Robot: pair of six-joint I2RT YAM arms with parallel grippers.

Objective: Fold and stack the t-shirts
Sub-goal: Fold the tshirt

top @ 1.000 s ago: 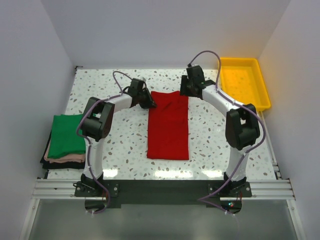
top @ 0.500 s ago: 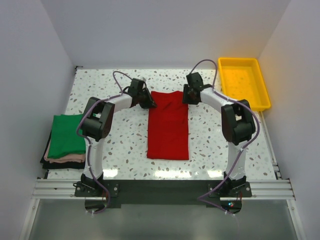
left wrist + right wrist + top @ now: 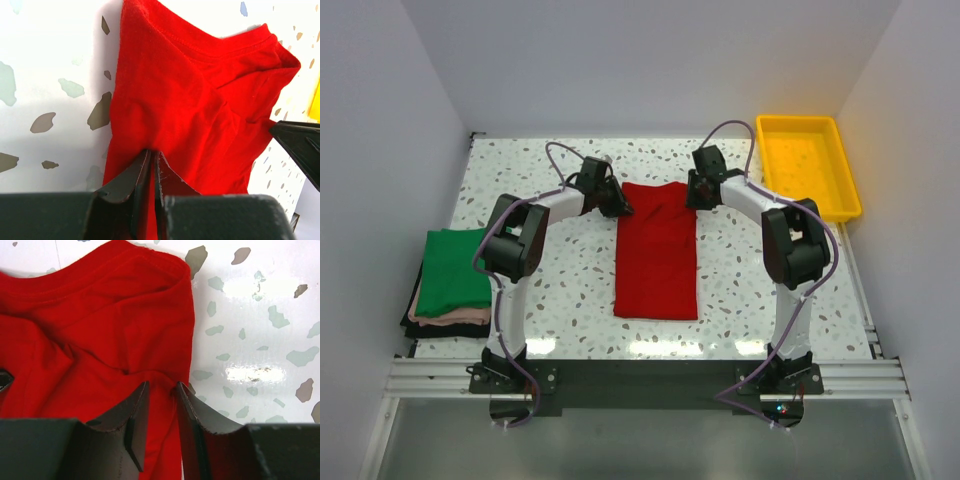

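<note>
The red t-shirt (image 3: 657, 250) lies folded into a long strip in the middle of the table, collar end away from me. My left gripper (image 3: 620, 207) is at its far left corner, shut on the cloth (image 3: 200, 90); the jaws (image 3: 152, 151) pinch a fold. My right gripper (image 3: 696, 200) is at the far right corner. Its jaws (image 3: 161, 385) straddle the shirt's right edge (image 3: 100, 315) with a gap, cloth between them. The green t-shirt (image 3: 455, 268) lies folded on top of a stack at the left edge.
A yellow plastic tray (image 3: 807, 170) stands at the back right, just beyond the right arm. Under the green shirt are pink and dark folded cloths (image 3: 445, 322). White walls close in the table on three sides.
My right gripper has come down and toward me from behind the shirt onto its far right corner. The left gripper and the shirt have stayed put.
</note>
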